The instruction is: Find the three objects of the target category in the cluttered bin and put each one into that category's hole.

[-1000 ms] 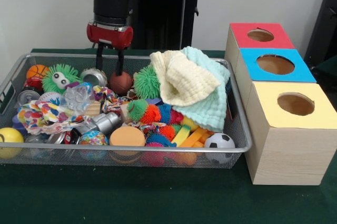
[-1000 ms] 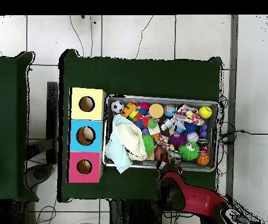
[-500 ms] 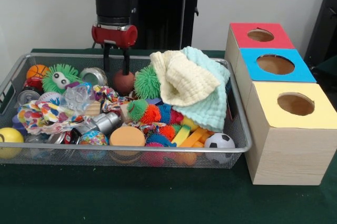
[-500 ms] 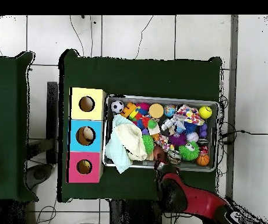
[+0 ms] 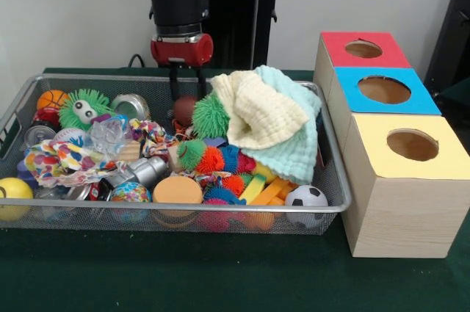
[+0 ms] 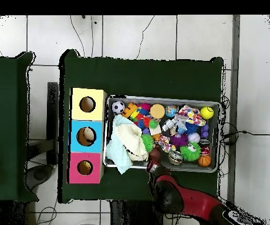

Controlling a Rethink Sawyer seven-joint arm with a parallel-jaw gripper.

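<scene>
The robot's hand [image 5: 186, 86] is open around a brown ball [image 5: 184, 109], with one black finger on each side of it. The ball is at the back of the wire bin [image 5: 332, 180], just beside the green spiky ball [image 5: 211, 116]. From the front I cannot tell if the brown ball touches the toys under it.

Right beside the green spiky ball is a pile of cloths: a yellow cloth [image 5: 258, 112] on top of a light green cloth [image 5: 297, 147]. In front of the spiky ball are little orange and blue spiky balls [image 5: 213, 158], a soccer ball [image 5: 306, 198] and an orange disc [image 5: 177, 190].

Next to the bin on the green bench [image 5: 220, 275] are three wooden boxes with holes on top: red [image 5: 361, 49], blue [image 5: 383, 90] and yellow [image 5: 411, 146].
</scene>
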